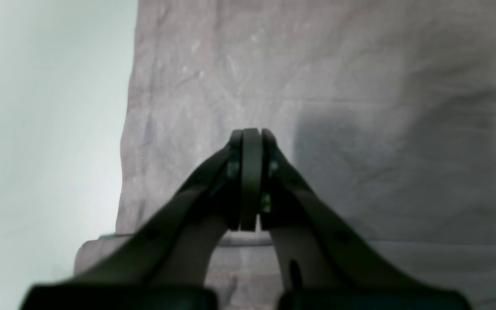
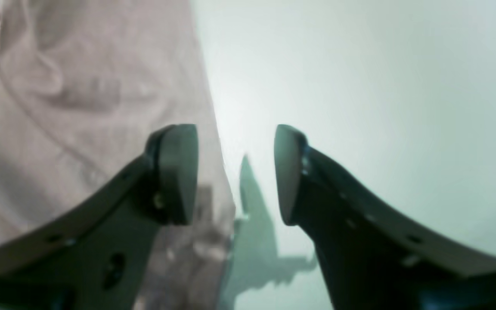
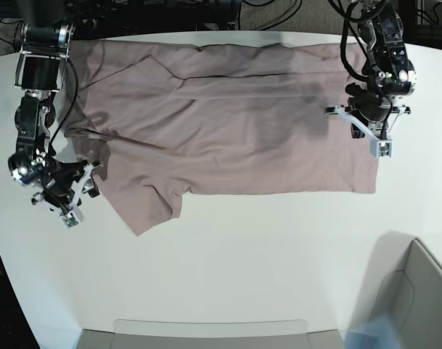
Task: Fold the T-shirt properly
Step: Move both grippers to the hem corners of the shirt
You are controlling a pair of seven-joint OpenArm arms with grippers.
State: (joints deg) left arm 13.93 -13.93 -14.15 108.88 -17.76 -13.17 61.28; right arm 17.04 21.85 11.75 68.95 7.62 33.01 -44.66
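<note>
Table (image 3: 228,254): white, with the T-shirt (image 3: 235,138) spread along its far half, partly folded.
Left gripper (image 1: 251,181): jaws pressed together, empty, over the shirt's hem end.
Right gripper (image 2: 235,172): jaws apart, straddling the shirt's edge, seemingly near the sleeve.

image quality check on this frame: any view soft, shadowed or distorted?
Left wrist view: soft focus throughout, shut left gripper blurred, casting a dark shadow on the T-shirt. Right wrist view: open right gripper blurred and dark, its blurred greenish shadow on the bright, washed-out table, with wide-angle bending at the edges. Base view: sharpest, evenly lit, arm shadow on the shirt by the left gripper.
</note>
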